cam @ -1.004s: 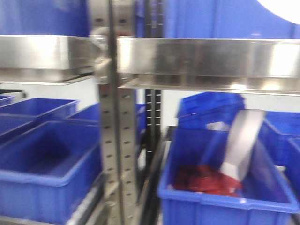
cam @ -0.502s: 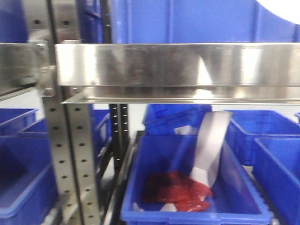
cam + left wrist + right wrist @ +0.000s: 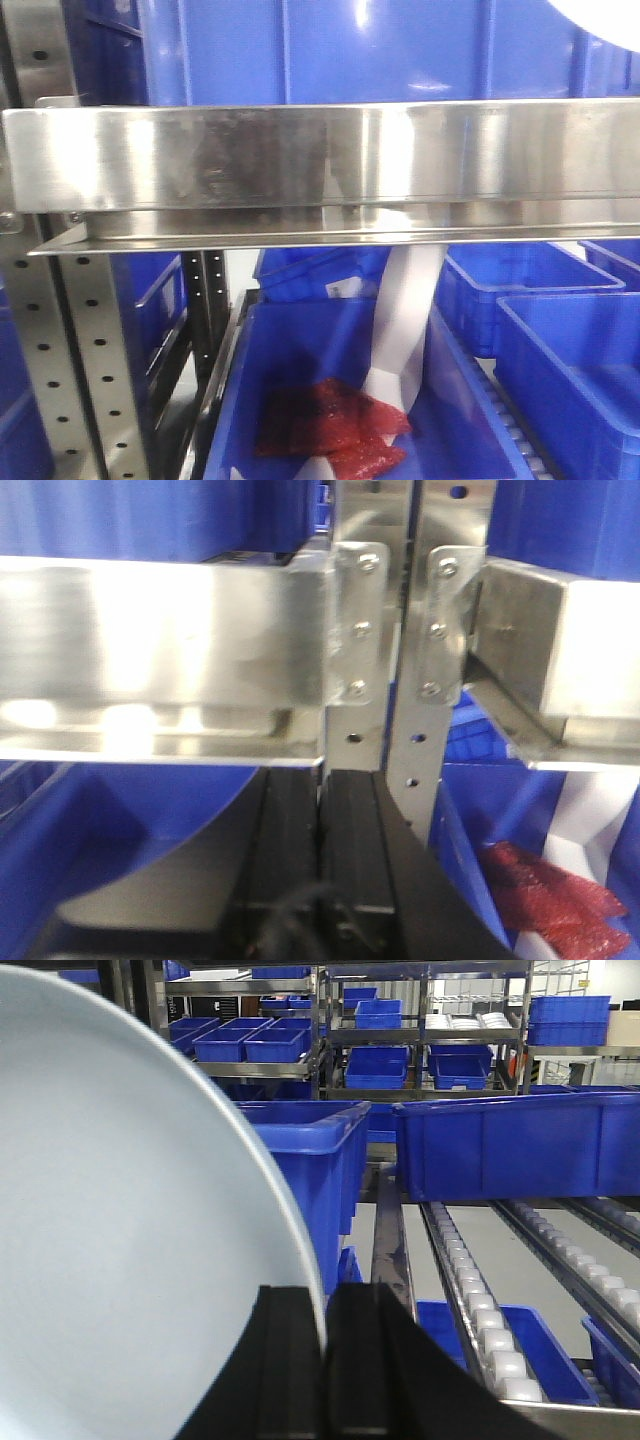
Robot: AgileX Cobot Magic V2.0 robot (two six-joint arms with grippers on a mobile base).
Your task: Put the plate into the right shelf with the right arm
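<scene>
Right tool (image 3: 325,1360) clamped on white plate (image 3: 120,1220) rim; left tool (image 3: 320,860) fingers pressed together, empty

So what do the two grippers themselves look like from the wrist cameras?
Both look alike. The left gripper has two flat, matte black, block-shaped fingers with squared edges, and a dark cable loops at their base. The right gripper has the same plain black slab-like fingers, widening towards the camera. No markings or labels show on either.
</scene>
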